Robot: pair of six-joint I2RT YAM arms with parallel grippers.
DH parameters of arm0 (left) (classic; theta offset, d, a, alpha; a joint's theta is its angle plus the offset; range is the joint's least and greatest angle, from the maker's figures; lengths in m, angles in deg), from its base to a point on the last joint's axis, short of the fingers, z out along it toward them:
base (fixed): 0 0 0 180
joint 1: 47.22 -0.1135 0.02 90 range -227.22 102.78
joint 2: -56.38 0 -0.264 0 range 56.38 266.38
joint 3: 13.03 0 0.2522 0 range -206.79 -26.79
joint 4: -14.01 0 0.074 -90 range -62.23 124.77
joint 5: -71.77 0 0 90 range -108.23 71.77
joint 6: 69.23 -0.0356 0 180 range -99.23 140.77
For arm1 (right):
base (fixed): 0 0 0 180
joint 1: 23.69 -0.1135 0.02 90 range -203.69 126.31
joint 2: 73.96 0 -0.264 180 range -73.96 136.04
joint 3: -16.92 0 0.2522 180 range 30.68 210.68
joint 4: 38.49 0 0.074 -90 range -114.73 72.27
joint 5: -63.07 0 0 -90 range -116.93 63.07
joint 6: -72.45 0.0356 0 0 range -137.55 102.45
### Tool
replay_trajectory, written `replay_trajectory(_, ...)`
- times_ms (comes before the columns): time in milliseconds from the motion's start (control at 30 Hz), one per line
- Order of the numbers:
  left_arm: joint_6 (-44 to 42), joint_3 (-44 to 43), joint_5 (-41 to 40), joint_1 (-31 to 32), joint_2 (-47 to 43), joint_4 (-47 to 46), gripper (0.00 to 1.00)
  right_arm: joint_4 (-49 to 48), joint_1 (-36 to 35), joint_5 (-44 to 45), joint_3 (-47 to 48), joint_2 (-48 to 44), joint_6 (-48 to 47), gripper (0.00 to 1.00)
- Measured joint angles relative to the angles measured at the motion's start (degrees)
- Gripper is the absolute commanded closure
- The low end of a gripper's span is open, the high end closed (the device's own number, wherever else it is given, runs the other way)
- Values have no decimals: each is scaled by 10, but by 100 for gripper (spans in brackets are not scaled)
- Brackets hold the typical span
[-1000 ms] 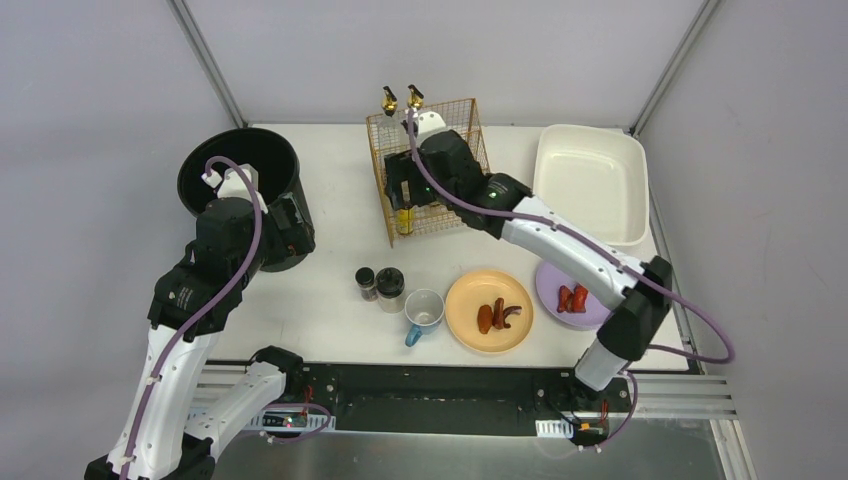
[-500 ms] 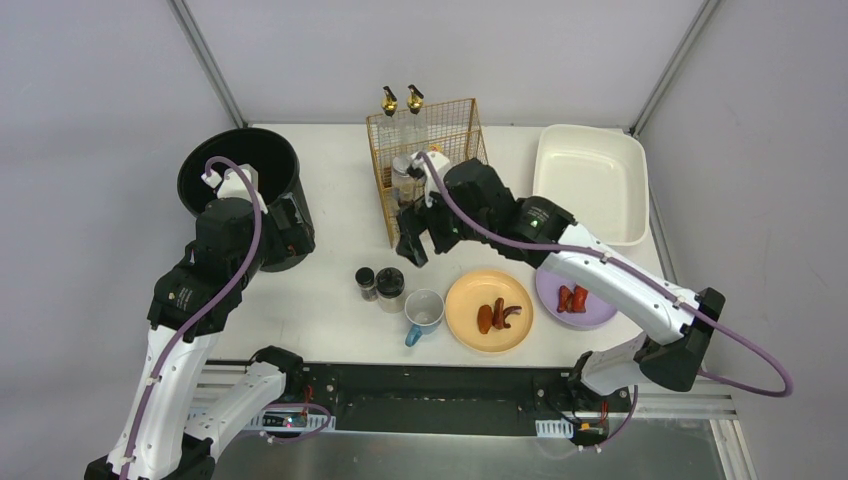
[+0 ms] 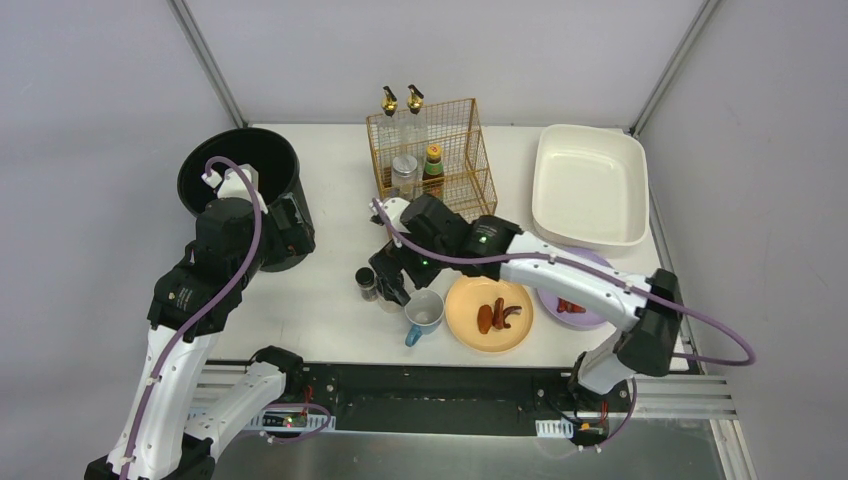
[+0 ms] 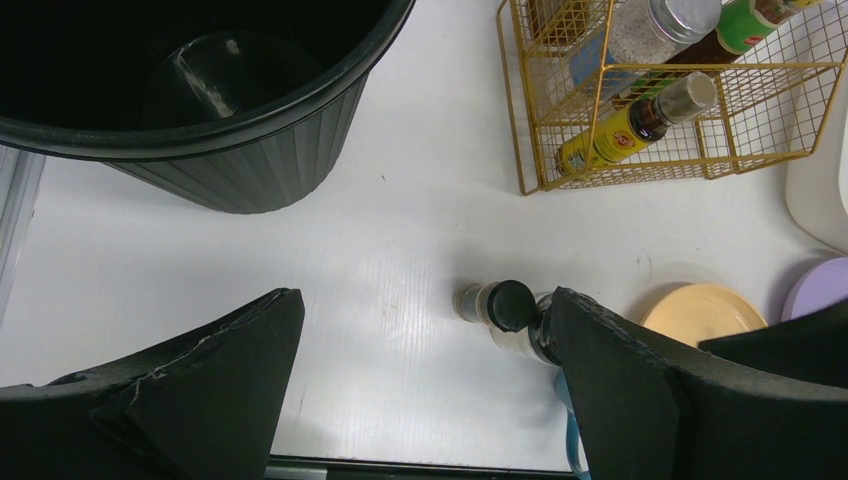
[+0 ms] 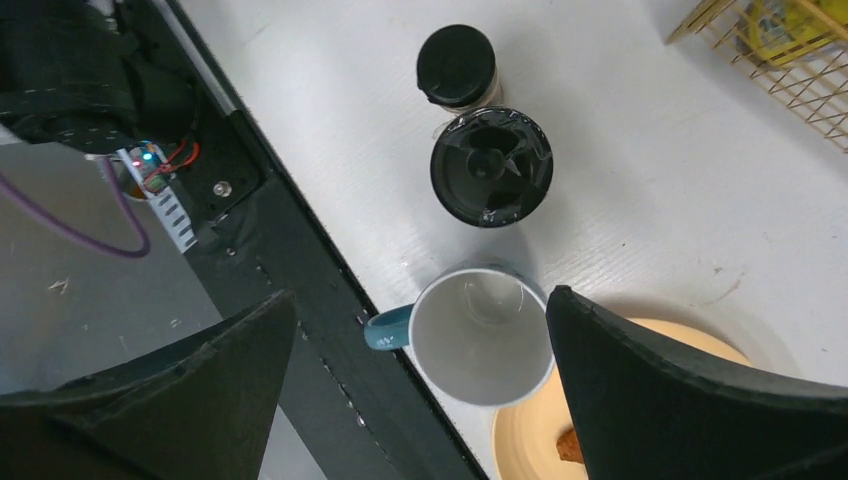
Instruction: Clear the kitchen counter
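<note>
Right end effector (image 5: 420,300): my jaws stand spread wide with nothing between them. I hover above the wide-lidded jar, clear of it.
Left end effector (image 4: 425,295): also spread wide and empty, held high, well apart from the mug on its far-left side, by the black bin (image 3: 240,185).
Mug: upright and empty, white with a blue handle that points toward the near-left.
Wide-lidded jar (image 5: 490,165): just beyond the mug on its far side. I cannot tell whether the two touch.
Small shaker (image 5: 457,65): just beside that jar, on the side away from the mug.
Orange plate (image 3: 490,312): just right of the mug, carrying brown food pieces (image 3: 497,316).
Purple plate (image 3: 590,305): right of the mug, past the orange plate, partly under my right arm.
Gold wire rack (image 3: 430,170): well beyond the mug, holding bottles.
Cream tub (image 3: 588,185): far-right of the mug, well apart.
Bench (image 3: 330,290): the flat white top beneath the mug and everything named here. I judge it stiff and fixed, so it is not a thing to grasp. Clearing it means lifting off what it carries.
Handling, mug: probably rigid, smooth and breakable. I would pinch across the rim wall or take the handle.
Handling, jars: smooth and round, so likely to slip or topple. I would clasp the body below the lid.
Handling, plates: shallow, so the rim is the only hold. Keep them level or the food may slide.
</note>
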Motion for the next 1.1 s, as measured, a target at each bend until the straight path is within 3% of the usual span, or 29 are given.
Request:
replay_trajectory(267, 0, 0, 0, 0, -1, 0, 0, -9, -5, 31, 3, 99, 21, 1)
replay_trajectory(733, -1, 0, 0, 0, -6, 0, 0, -47, -6, 76, 13, 159, 38, 1)
replay_trajectory(900, -1, 1, 0, 0, -6, 0, 0, -50, -8, 76, 13, 176, 44, 7)
replay_trajectory(1100, -3, 1, 0, 0, -6, 0, 0, -53, -10, 76, 14, 188, 47, 25)
